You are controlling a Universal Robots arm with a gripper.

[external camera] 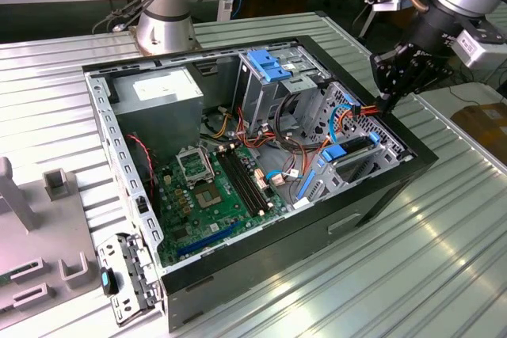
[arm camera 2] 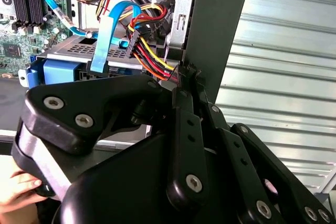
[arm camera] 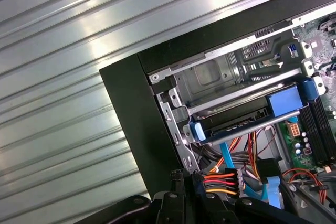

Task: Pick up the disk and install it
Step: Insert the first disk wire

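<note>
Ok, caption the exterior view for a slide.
Robot gripper at the open computer case's right edge, beside the power cable bundle, with the motherboard exposed.

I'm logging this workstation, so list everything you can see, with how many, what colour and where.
Computer case: one, black, open, lying on the ribbed metal table.
Motherboard: one, green, on the case floor.
Power supply box: one, grey with white sticker, far corner of the case.
Drive cage: one, grey metal with blue latch, at the far wall.
Disk: one, dark with blue bracket, sitting in a bay at the case corner.
Cable bundle: one, red, yellow, orange, black, beside the disk.
Flat cable: one, blue, looping over the disk.
Grey fixtures: several, at the exterior view's left.
Second robot base: one, silver, behind the case.
Gripper: one, black, at the case edge by the cable bundle.
</note>
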